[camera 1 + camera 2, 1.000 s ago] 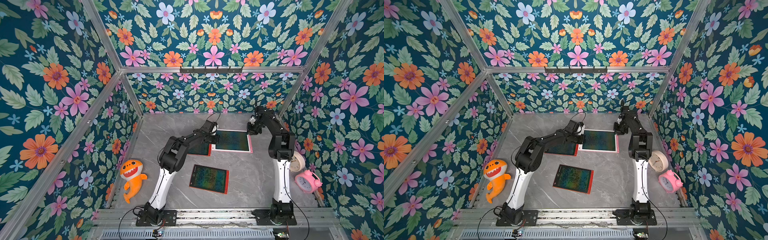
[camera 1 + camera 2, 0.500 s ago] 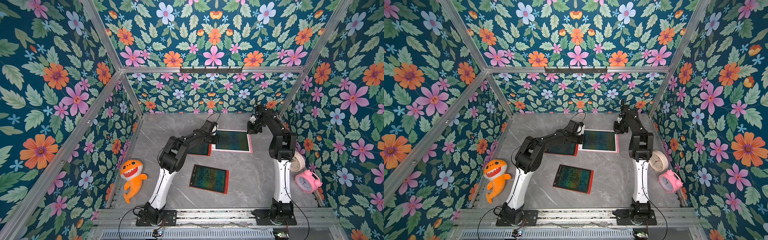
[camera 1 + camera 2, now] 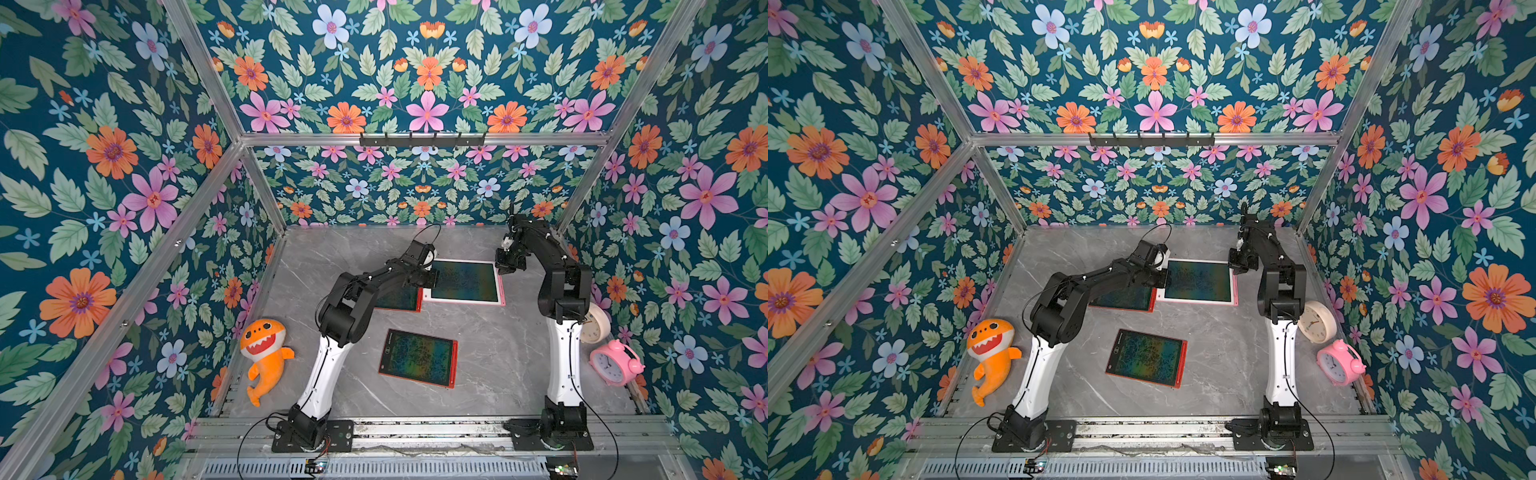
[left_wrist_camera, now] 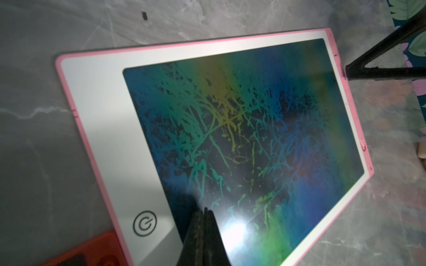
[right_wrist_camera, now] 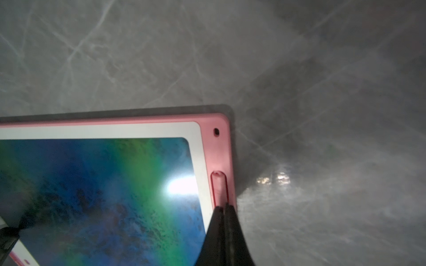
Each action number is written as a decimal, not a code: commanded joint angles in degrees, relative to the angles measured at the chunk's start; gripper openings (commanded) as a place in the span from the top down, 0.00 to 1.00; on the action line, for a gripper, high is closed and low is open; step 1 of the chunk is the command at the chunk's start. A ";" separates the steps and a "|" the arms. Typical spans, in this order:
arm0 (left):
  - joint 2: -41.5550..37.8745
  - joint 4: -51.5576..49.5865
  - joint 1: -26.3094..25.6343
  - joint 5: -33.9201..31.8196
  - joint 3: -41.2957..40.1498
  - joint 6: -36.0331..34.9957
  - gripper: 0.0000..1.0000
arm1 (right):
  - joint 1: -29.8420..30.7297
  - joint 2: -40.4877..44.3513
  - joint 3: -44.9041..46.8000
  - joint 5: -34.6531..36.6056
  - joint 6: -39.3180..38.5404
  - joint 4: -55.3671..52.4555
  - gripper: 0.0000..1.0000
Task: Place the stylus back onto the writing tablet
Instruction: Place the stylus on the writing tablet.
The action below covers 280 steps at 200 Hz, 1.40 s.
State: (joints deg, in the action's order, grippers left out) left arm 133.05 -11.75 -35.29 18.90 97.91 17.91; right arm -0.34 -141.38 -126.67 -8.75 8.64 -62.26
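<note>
Pink-framed tablet (image 3: 464, 281) lies flat at the far middle of the grey marble table (image 3: 490, 374), screen up and covered in rainbow scribble.

Stylus (image 5: 219, 186), also pink, sits in the groove along the tablet's right edge, close to the far-right corner. Only its rounded end shows.

Right gripper (image 5: 223, 206) points down, its jaws pressed together with nothing between them. The tips rest on top of the stylus (how firmly, I cannot tell).

Left gripper (image 4: 204, 209) is likewise closed and empty. Its tips are over the screen's left side, just beside the power symbol — contact with the glass is not clear.

Also on the table:
- A red-framed tablet (image 3: 399, 297) lies just left of the pink one, partly under the left arm.
- A second red tablet (image 3: 417, 357) lies nearer, mid-table, slightly askew.
- An orange shark plush (image 3: 264, 353) is at the near left wall.
- A cream clock (image 3: 596, 328) and a pink alarm clock (image 3: 613, 361) stand at the right wall.
</note>
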 commanded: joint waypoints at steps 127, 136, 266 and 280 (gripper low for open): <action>1.95 -11.54 0.00 -3.21 -0.88 -0.62 1.00 | 0.43 4.30 12.83 1.88 2.23 3.44 1.00; 1.93 -11.55 -0.04 -3.24 -0.96 -0.66 1.00 | 0.40 7.09 15.38 0.66 3.09 5.90 1.00; 2.27 -11.43 -0.01 -2.91 -1.14 -0.77 1.00 | 0.73 15.70 25.32 -0.42 4.20 9.75 1.00; 2.23 -11.46 -0.04 -2.95 -1.12 -0.77 1.00 | 0.86 14.90 24.83 -0.15 4.02 9.12 1.00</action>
State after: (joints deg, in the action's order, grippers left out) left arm 133.64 -10.59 -35.35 19.29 97.73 17.89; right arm 0.32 -125.64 -101.16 -8.80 13.26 -51.70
